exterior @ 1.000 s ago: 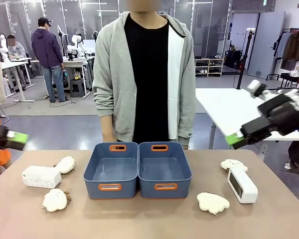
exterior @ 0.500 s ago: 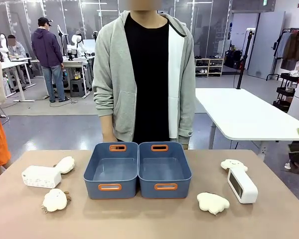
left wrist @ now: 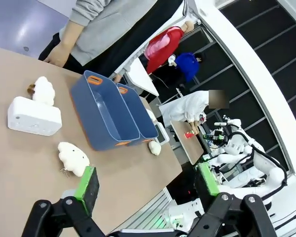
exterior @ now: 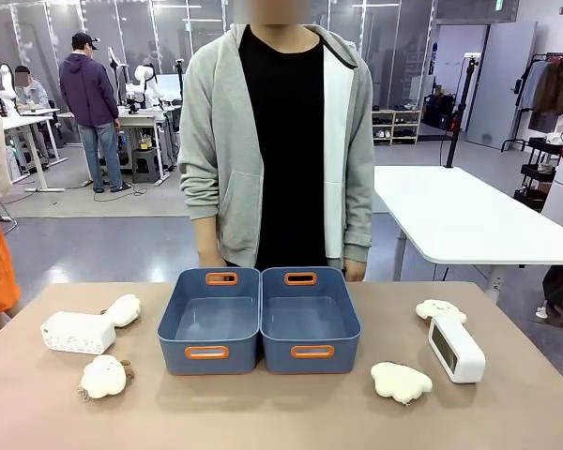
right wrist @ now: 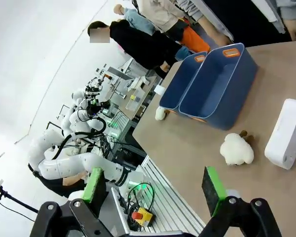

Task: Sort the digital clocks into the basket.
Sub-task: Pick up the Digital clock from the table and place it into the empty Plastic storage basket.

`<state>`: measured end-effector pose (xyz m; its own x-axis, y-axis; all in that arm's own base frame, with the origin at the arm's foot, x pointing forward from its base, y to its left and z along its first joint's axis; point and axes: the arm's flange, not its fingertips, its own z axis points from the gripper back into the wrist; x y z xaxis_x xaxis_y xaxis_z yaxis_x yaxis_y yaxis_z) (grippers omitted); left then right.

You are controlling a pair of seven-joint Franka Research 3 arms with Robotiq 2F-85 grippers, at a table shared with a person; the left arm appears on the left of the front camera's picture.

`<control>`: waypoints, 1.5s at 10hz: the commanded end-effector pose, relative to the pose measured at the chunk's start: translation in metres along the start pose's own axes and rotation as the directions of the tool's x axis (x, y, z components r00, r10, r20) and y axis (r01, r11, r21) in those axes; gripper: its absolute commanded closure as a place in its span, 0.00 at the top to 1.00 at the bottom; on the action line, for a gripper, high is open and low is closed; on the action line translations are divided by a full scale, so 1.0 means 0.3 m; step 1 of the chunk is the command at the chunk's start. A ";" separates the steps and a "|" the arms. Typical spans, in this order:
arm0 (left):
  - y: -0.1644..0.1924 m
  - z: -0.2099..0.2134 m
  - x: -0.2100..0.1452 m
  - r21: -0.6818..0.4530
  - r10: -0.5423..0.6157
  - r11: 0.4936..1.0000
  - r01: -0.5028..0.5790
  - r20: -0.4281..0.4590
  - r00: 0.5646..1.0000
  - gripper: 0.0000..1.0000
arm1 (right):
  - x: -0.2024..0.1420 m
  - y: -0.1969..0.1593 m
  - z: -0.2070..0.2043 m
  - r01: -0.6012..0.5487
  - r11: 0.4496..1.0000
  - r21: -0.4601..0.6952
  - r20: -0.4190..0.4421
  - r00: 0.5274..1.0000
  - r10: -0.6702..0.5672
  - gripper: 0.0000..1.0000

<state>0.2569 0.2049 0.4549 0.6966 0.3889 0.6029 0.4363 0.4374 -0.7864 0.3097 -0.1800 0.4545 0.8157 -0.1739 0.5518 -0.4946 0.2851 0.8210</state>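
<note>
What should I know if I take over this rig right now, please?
Grippers: left gripper and right gripper are open, holding nothing.
Things: left clock lies on the table left of the baskets, right clock to their right. No clock is in the left basket or right basket.
Done: nothing.
Left: both clocks into a basket.

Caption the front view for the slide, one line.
Left clock and right clock lie outside the empty blue baskets, among plush toys; person stands behind.
</note>
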 end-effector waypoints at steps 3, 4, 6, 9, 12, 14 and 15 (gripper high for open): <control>-0.001 0.013 -0.005 -0.008 0.015 1.000 -0.015 0.002 1.000 1.00 | -0.011 -0.006 0.021 0.005 1.000 0.005 0.019 1.000 -0.005 1.00; -0.001 0.013 -0.005 -0.008 0.015 1.000 -0.015 0.002 1.000 1.00 | -0.011 -0.006 0.021 0.005 1.000 0.005 0.019 1.000 -0.005 1.00; -0.001 0.013 -0.005 -0.008 0.015 1.000 -0.015 0.002 1.000 1.00 | -0.011 -0.006 0.021 0.005 1.000 0.005 0.019 1.000 -0.005 1.00; -0.001 0.013 -0.005 -0.008 0.015 1.000 -0.015 0.002 1.000 1.00 | -0.011 -0.006 0.021 0.005 1.000 0.005 0.019 1.000 -0.005 1.00; -0.001 0.013 -0.005 -0.008 0.015 1.000 -0.015 0.002 1.000 1.00 | -0.011 -0.006 0.021 0.005 1.000 0.005 0.019 1.000 -0.005 1.00; -0.001 0.013 -0.005 -0.008 0.015 1.000 -0.015 0.002 1.000 1.00 | -0.011 -0.006 0.021 0.005 1.000 0.005 0.019 1.000 -0.005 1.00; -0.001 0.013 -0.005 -0.008 0.015 1.000 -0.015 0.002 1.000 1.00 | -0.011 -0.006 0.021 0.005 1.000 0.005 0.019 1.000 -0.005 1.00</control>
<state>0.2515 0.2061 0.4535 0.7105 0.3905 0.5854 0.4152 0.4391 -0.7968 0.3052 -0.1859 0.4509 0.8240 -0.1881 0.5345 -0.4746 0.2862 0.8324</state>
